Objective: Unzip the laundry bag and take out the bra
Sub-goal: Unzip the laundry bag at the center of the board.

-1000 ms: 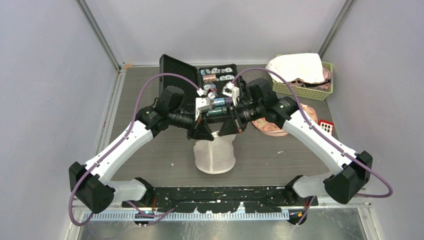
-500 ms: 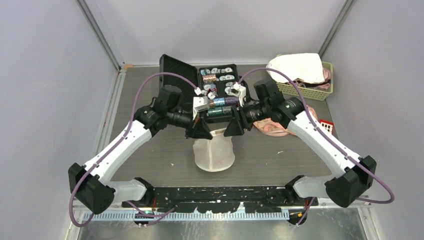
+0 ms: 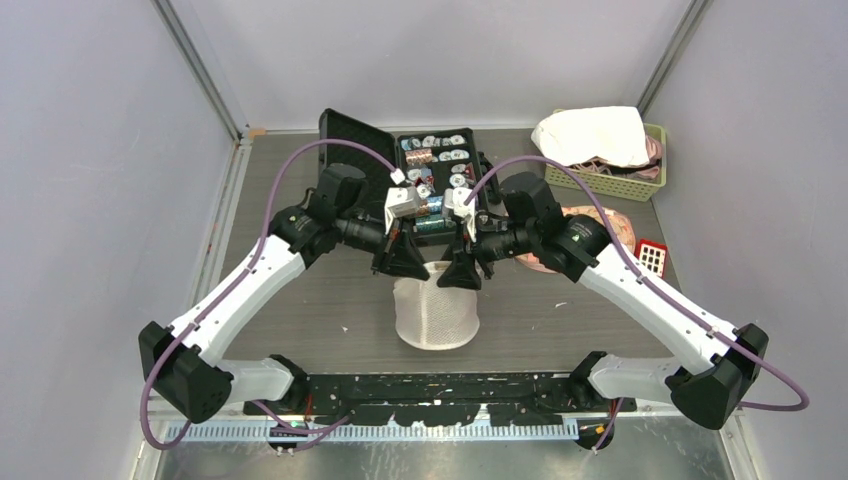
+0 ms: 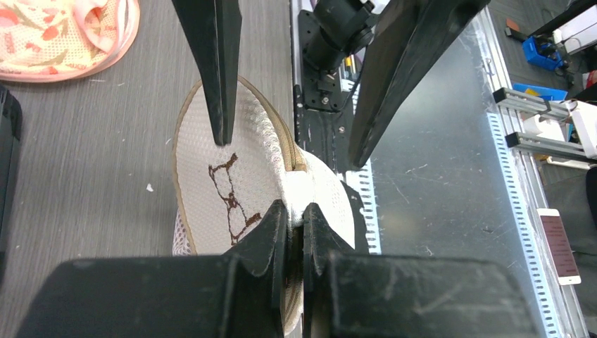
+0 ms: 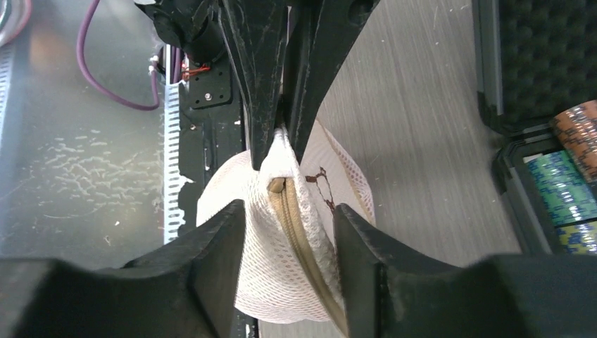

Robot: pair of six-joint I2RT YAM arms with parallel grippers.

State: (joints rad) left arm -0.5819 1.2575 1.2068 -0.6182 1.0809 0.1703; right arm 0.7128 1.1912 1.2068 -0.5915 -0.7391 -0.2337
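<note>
The white mesh laundry bag (image 3: 437,318) hangs upright between both grippers over the table's near middle. My left gripper (image 4: 294,211) is shut on a fold of the bag's top edge. My right gripper (image 5: 290,210) is open, its fingers on either side of the bag's top. Between them runs the beige zipper (image 5: 296,232), which looks closed along the part that shows. Its pull end (image 5: 277,185) sits just below the left gripper (image 5: 279,160). A thin dark brown line (image 4: 232,197) shows on the mesh. The bra is not plainly visible.
A peach floral garment (image 3: 560,250) lies on the table right of the bag. Behind are an open black case of poker chips (image 3: 435,165) and a green basket (image 3: 655,135) holding white cloth. A small red and white item (image 3: 652,257) sits at the right edge.
My right gripper has gone from shut to open and stayed at about the same height around the bag's top. The left gripper has kept its hold on the bag.
</note>
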